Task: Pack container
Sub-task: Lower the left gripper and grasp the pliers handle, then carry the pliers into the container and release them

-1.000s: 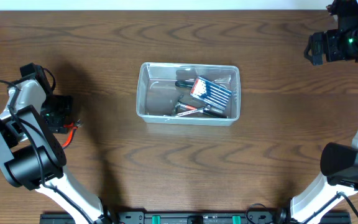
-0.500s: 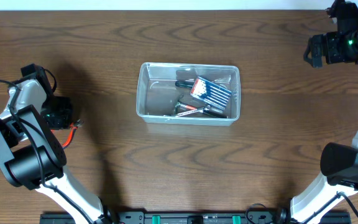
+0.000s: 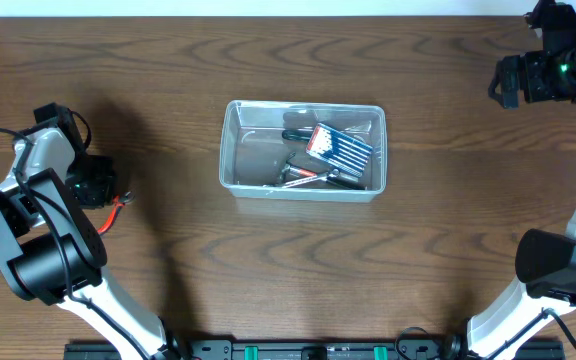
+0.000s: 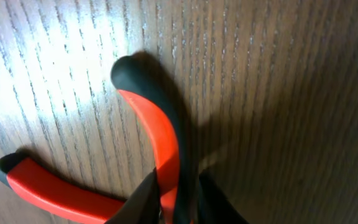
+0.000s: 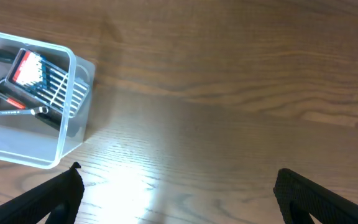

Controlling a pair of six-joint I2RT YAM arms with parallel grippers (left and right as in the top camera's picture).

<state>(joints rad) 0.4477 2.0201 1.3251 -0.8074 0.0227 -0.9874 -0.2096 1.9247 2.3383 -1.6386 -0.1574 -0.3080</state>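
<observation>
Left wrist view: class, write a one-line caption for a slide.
The left end effector straddles one red, black-tipped handle of the pliers lying on the wood-grain table.

Dark brown wood-grain table (image 3: 268,280), nothing fancy; the clear container (image 3: 303,104) sits flat around the middle, a bit toward the far edge; way over by the left side a pair of red-handled pliers (image 3: 114,212) lies flat on the wood, handles splayed, well apart from the container.

I see the container (image 3: 230,150) at the middle of the table (image 3: 448,250), tools (image 3: 340,150) inside it; the pliers (image 3: 114,212) lie far left.
</observation>
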